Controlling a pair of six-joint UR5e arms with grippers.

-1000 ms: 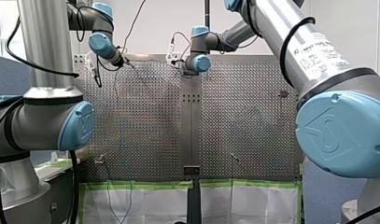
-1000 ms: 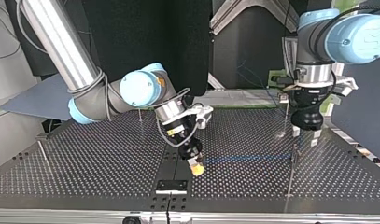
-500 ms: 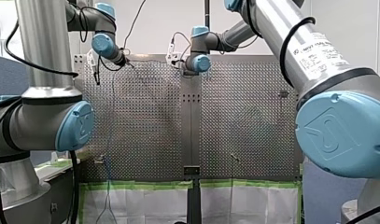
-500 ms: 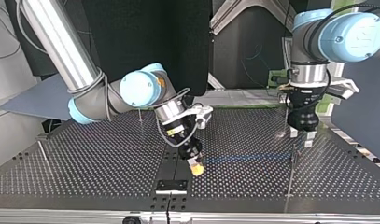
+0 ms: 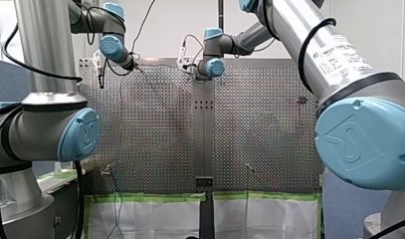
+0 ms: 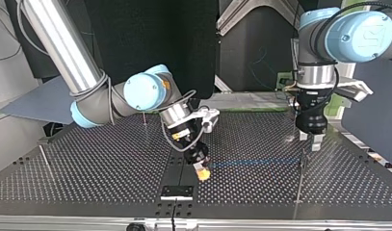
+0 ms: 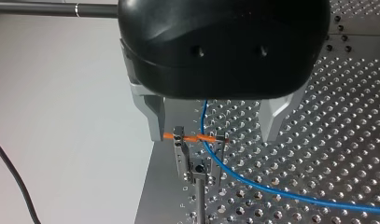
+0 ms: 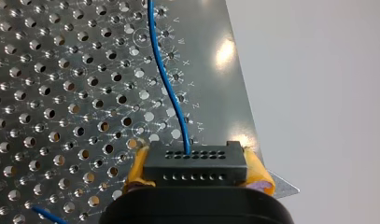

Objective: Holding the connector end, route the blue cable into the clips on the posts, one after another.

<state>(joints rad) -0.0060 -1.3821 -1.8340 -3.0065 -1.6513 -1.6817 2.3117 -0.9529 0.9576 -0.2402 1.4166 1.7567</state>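
- My left jaws stand open. Their two metal fingers hang well apart under a rounded black body and touch nothing.
- Between the left jaws, just past the fingertips, a small metal two-pronged clip sits on a thin metal post. An orange band runs across its prongs.
- The thin blue cable comes out from under the black body and crosses the orange band between the prongs. From there it runs off to one side of the left jaws, over the perforated metal worktop.
- My right jaws are closed on the black rectangular connector block, with yellow pads pressed against its two ends.
- The blue cable leaves the connector block's holed face ahead of the right jaws and curves away over the worktop.
- In the top view the right jaws tilt down close to the worktop, and the left jaws point straight down just above the post. The blue cable lies as a low straight line from the right jaws to that post.
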